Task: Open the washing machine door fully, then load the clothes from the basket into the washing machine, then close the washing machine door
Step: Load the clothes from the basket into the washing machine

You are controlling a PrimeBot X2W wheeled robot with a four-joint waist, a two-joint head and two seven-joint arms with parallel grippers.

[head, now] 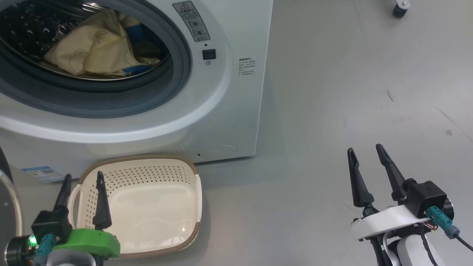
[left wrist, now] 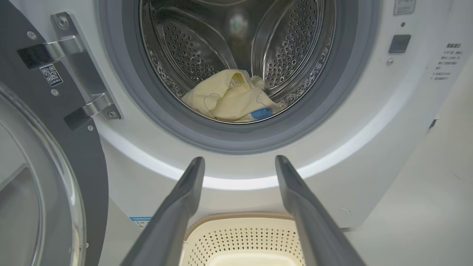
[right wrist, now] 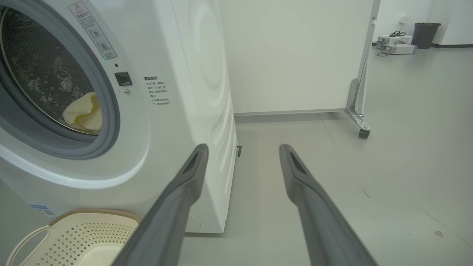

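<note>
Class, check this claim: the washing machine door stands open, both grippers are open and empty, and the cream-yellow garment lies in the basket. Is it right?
One error: the clothes lie inside the washing machine, not the empty basket, as the left wrist view shows. The door is open, and the left gripper and right gripper are open and empty.

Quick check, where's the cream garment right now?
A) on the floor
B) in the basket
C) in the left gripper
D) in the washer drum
D: the clothes lie inside the washing machine drum, past the grey gasket; the basket holds nothing.
</note>
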